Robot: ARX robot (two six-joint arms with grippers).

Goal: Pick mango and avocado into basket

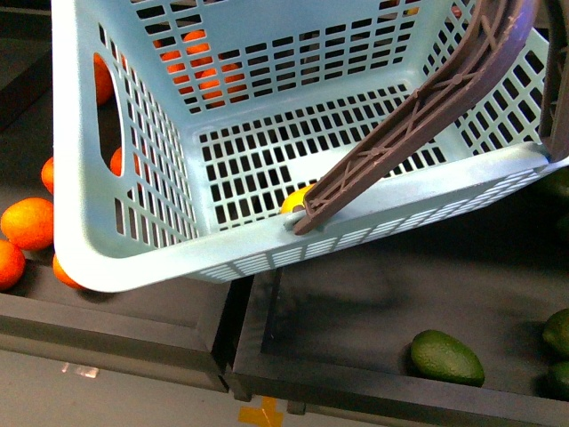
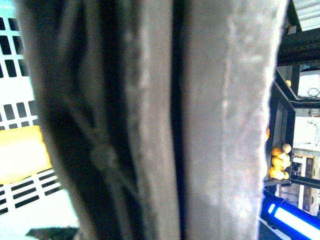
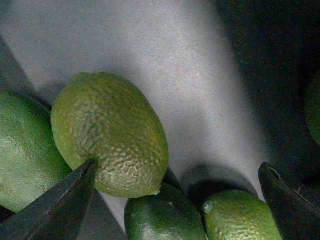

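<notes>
Right tool (image 3: 177,167) spread; avocado (image 3: 110,135) by one fingertip (image 3: 65,200), off-centre; left tool (image 2: 180,125) unclear

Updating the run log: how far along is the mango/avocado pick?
Done, apparently: something yellow, likely the mango, lies in the basket. In hand: the right gripper hangs open over an avocado, not gripping it. Remaining: grasp it and put it in the basket.

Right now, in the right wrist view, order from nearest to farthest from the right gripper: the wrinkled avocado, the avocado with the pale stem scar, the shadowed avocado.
1. Wrinkled avocado, at one fingertip of the right gripper.
2. Avocado with the pale stem scar, in the gap between the fingers.
3. Shadowed avocado, outside the other finger.
</notes>
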